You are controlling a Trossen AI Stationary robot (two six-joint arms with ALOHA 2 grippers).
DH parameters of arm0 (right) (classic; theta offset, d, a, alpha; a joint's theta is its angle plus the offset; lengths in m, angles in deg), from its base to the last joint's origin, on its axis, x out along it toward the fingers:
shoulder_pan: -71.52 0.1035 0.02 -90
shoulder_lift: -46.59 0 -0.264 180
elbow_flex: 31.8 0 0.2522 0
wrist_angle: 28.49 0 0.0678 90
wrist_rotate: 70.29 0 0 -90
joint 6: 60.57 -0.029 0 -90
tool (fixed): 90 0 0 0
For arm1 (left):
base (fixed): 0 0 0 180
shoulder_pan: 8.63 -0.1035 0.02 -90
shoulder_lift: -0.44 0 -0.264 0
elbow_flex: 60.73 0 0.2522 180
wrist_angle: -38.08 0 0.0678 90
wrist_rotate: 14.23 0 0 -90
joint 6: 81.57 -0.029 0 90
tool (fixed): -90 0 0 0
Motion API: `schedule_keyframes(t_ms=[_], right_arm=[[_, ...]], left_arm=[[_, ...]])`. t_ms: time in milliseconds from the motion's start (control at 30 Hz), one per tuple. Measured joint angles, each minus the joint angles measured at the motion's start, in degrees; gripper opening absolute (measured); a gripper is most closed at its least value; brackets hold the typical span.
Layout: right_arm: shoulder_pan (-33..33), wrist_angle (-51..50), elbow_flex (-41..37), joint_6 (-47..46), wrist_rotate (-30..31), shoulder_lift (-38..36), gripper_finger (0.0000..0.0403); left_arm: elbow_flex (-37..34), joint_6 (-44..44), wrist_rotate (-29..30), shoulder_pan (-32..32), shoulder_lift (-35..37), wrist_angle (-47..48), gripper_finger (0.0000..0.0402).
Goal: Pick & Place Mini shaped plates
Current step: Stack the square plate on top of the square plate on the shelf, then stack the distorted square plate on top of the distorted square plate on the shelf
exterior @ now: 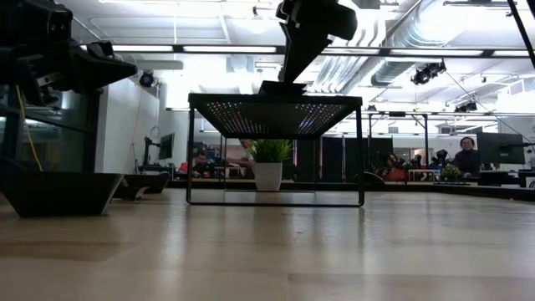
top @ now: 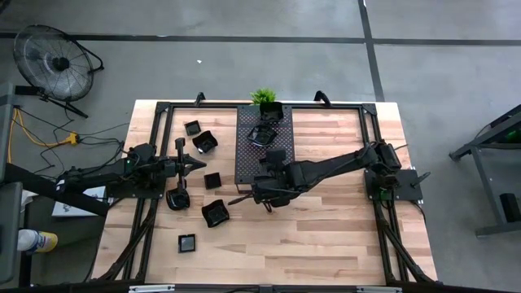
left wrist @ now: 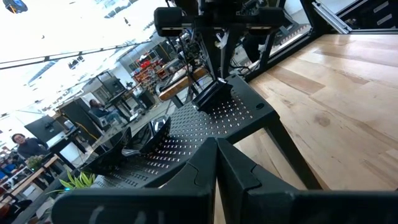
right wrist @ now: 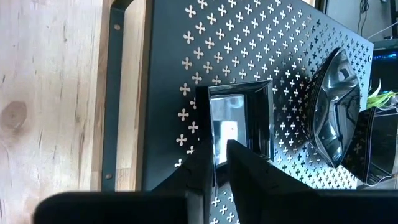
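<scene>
This is a robotics lab or industrial workshop hall. The high view shows a bare grey concrete floor [top: 244,65] crossed by dark seams, with a black floor fan [top: 50,61] standing at ten o'clock of the wooden desk [top: 326,236] and yellow cables [top: 32,130] trailing at nine o'clock. Across the desk, the low view opens onto a wide room with exposed silver ventilation ducts [exterior: 401,42] and strip lights [exterior: 167,48] overhead, and people sitting at workstations [exterior: 468,159] with monitors [exterior: 501,149] in the background.
</scene>
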Motion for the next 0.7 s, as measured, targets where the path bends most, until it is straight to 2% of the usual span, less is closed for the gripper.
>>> schedule_keyframes(t_ms=[533,700], right_arm=[[0.5,-0.4,0.0,-0.2,0.3,-1.4,0.0090],[3.4,-3.5,-0.1,-3.0,3.1,-3.3,0.0095]], left_arm=[[0.0,0.0,0.0,0.0,0.0,0.0,0.0001],[0.0,0.0,0.0,0.0,0.0,0.0,0.0001]])
